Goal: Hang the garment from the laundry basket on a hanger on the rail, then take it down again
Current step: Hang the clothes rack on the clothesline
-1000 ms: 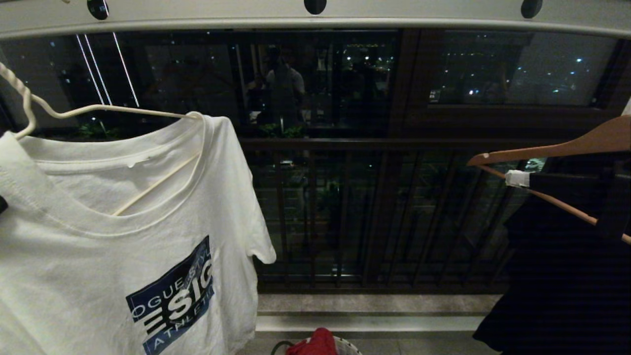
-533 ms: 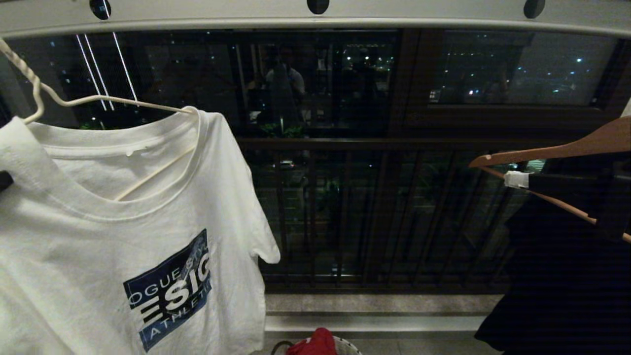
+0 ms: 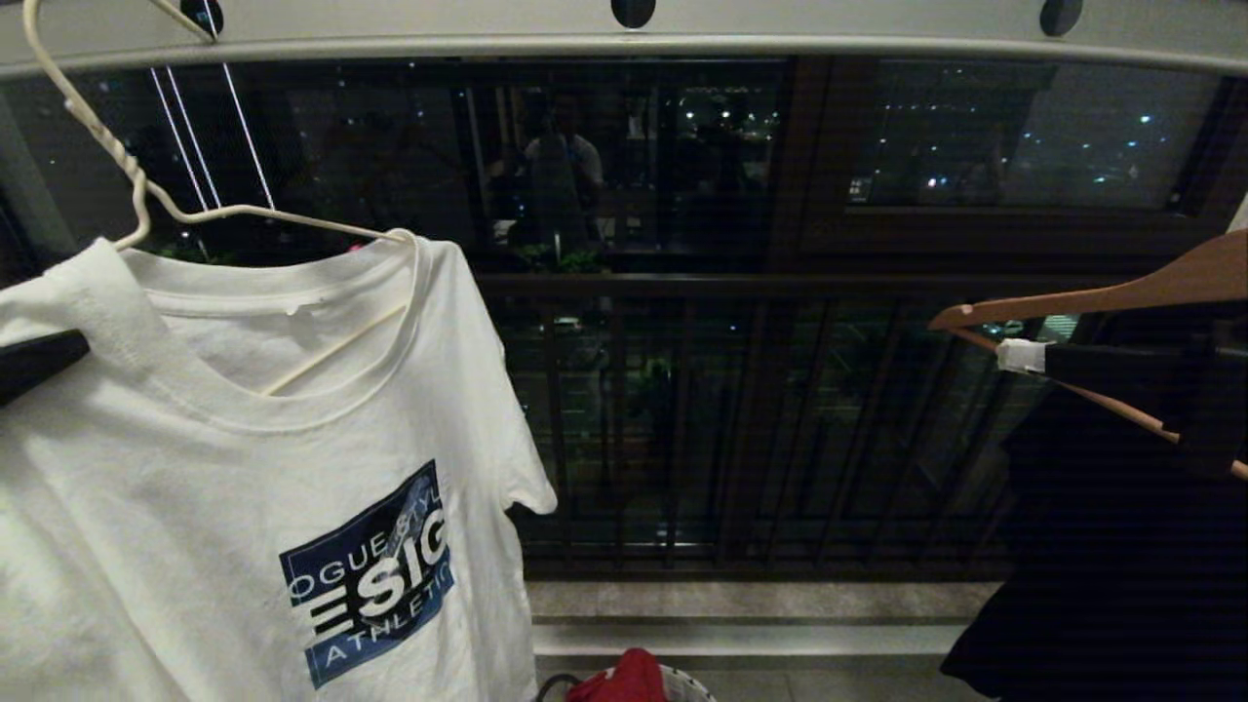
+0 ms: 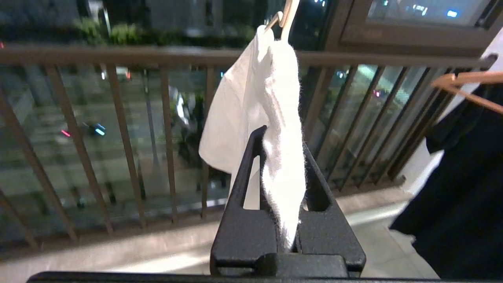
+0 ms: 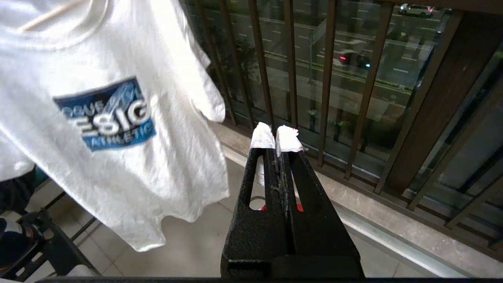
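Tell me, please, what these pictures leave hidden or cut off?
- Hanger hook's top bend: head view, cut by the top edge at the rail.
- Laundry basket: head view, cropped below, filled by red cloth.
- Left pincer: grip point wrapped in the T-shirt.

This is the balcony of a flat at night, high above a street. A dark brown railing (image 3: 741, 429) with upright bars runs across the middle, and past it at 12 o'clock are city lights, with a road and cars far below. Clothes hang from a rail (image 3: 682, 39) at the top: a white T-shirt (image 3: 244, 487) at 9 o'clock and a black garment (image 3: 1121, 507) at 3 o'clock.
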`<state>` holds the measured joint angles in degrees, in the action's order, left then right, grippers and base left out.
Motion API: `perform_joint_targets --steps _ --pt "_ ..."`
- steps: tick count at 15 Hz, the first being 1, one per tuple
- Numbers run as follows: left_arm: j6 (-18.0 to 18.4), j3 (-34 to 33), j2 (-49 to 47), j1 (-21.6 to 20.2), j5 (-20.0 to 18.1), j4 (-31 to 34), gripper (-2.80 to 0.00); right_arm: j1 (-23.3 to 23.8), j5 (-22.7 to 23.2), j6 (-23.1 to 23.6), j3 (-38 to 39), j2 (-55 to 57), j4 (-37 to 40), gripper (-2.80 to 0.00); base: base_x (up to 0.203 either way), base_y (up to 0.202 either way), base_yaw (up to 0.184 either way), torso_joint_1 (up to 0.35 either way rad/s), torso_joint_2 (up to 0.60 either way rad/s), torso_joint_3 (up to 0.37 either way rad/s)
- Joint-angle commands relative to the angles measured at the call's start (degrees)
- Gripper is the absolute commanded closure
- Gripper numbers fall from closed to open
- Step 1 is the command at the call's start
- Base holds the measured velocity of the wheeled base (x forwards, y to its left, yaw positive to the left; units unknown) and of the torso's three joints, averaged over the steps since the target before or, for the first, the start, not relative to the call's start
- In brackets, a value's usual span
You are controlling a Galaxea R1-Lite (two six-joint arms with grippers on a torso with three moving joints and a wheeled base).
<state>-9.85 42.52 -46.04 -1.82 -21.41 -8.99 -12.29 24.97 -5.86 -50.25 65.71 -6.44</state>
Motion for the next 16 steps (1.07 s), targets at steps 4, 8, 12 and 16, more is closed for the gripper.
perform_joint_targets --steps 4,8,12,16 --pt "0.0 0.5 -3.5 0.0 -0.1 -4.4 0.0 0.0 0.2 0.0 0.1 0.1 -0.1 0.0 0.0 0.0 0.0 0.0 0.0 0.0" --pt "0.7 0.2 -4.9 0.0 -0.1 -4.4 0.0 0.0 0.3 0.0 0.2 0.1 -0.1 0.0 0.0 0.0 0.0 0.0 0.0 0.0" --pt "1.1 -0.9 -5.7 0.0 -0.2 -4.4 0.0 0.0 0.2 0.0 0.2 0.1 -0.1 0.0 0.0 0.0 0.0 0.0 0.0 0.0" --pt "2.5 -0.5 -6.1 0.0 -0.3 -4.4 -2.8 0.0 0.2 0.0 0.2 0.1 -0.2 0.0 0.0 0.0 0.0 0.0 0.0 0.0"
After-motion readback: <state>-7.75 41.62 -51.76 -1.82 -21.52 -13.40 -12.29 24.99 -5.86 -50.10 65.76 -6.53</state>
